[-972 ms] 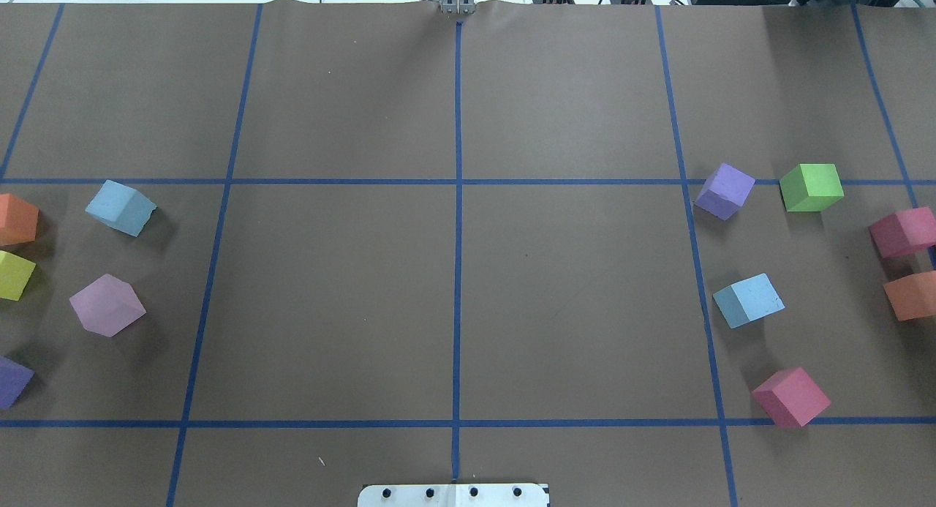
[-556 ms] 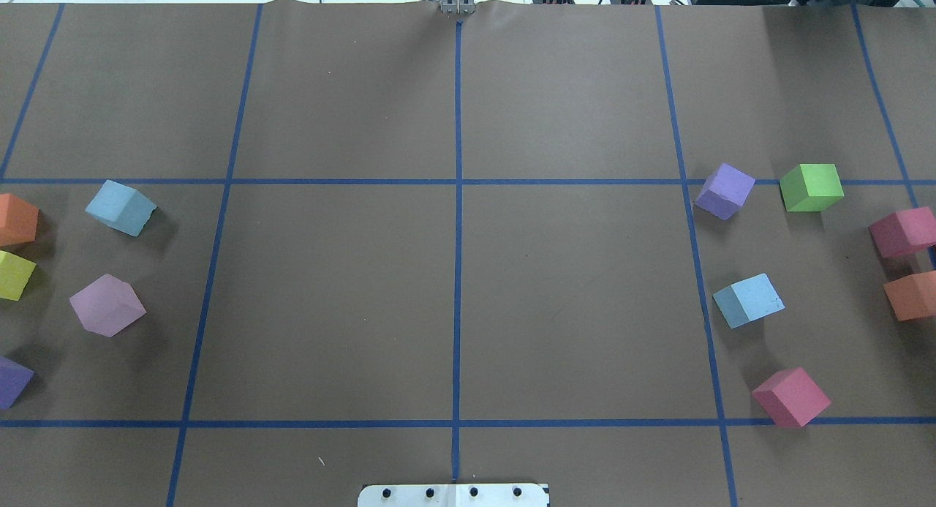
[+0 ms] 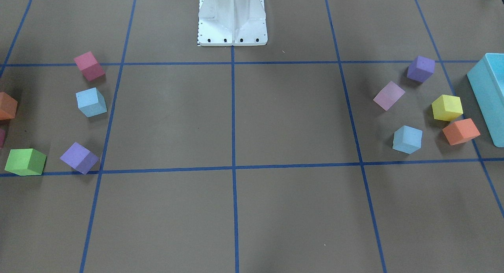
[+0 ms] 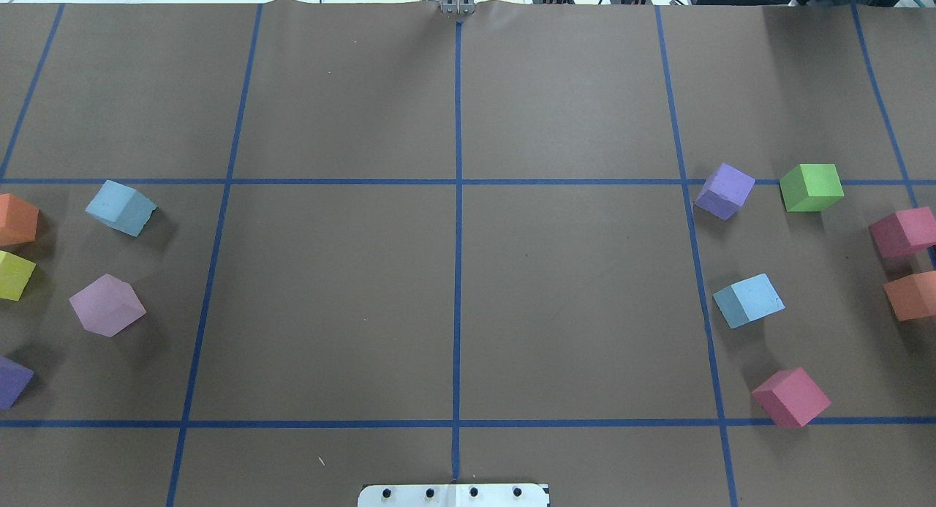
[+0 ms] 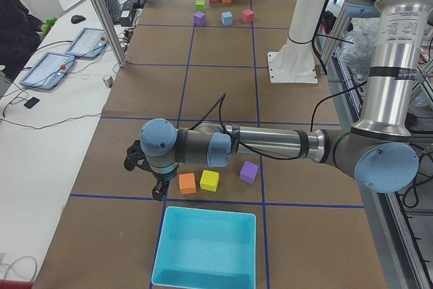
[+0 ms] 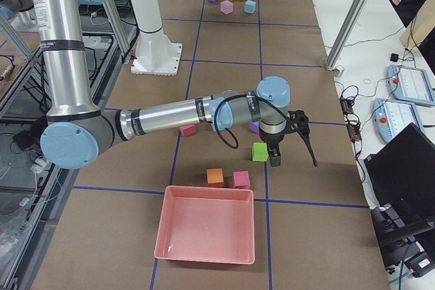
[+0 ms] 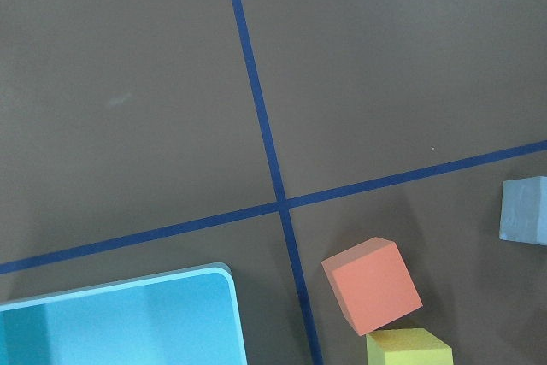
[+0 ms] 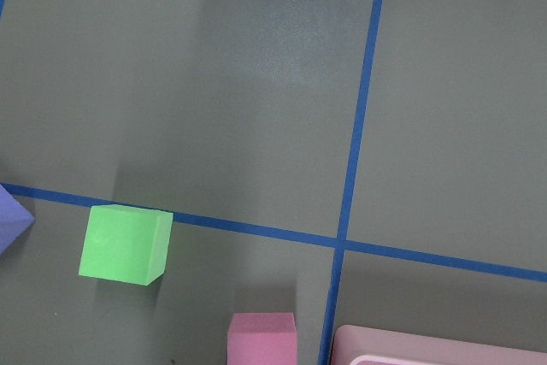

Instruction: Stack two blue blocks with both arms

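One pale blue block [image 4: 121, 207] lies on the table's left side and also shows in the front view [image 3: 407, 139] and at the left wrist view's right edge [image 7: 526, 209]. The other blue block [image 4: 748, 300] lies on the right side, and also shows in the front view [image 3: 91, 102]. They are far apart and nothing holds them. My left gripper [image 5: 159, 193] hangs above the table beside the orange cube [image 5: 187, 183]. My right gripper [image 6: 274, 161] hangs by the green cube [image 6: 259, 151]. I cannot tell whether either is open or shut.
A turquoise box [image 5: 206, 248] stands at the table's left end and a pink tray [image 6: 207, 232] at the right end. Purple [image 4: 724, 190], green [image 4: 810, 187], pink [image 4: 791, 397], orange [image 4: 16, 219] and yellow [image 4: 14, 275] cubes lie around the blue blocks. The white pedestal [image 3: 232, 17] stands at mid-table.
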Robot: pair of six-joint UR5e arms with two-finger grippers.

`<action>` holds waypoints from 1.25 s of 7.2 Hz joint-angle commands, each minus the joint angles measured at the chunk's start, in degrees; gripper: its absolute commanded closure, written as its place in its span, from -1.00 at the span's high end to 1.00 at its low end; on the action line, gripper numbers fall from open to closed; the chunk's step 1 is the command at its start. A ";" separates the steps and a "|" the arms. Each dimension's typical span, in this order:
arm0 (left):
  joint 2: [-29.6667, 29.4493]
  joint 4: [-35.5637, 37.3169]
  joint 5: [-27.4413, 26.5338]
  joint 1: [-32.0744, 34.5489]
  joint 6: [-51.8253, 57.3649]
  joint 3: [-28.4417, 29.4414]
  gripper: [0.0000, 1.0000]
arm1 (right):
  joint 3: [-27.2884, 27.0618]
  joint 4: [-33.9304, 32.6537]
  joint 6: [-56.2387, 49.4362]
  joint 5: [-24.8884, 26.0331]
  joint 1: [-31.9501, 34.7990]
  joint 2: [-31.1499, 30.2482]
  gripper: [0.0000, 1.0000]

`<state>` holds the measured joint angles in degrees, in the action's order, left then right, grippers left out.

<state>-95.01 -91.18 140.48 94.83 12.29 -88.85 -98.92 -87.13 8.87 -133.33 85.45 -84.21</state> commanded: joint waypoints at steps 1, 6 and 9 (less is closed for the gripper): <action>0.00 0.04 -0.03 0.00 -0.24 -0.01 0.95 | -3.91 1.26 7.81 1.05 -8.34 -0.34 1.00; -0.08 0.13 0.06 -0.09 -0.42 0.08 0.96 | -11.64 4.16 30.20 10.35 -31.01 0.54 1.00; -0.08 0.13 0.15 -0.09 -0.95 0.25 0.96 | -14.97 4.34 32.71 14.33 -38.42 -0.42 1.00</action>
<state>-95.09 -91.06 140.61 94.75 11.54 -88.62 -112.20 -82.89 41.38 -119.88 49.21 -83.95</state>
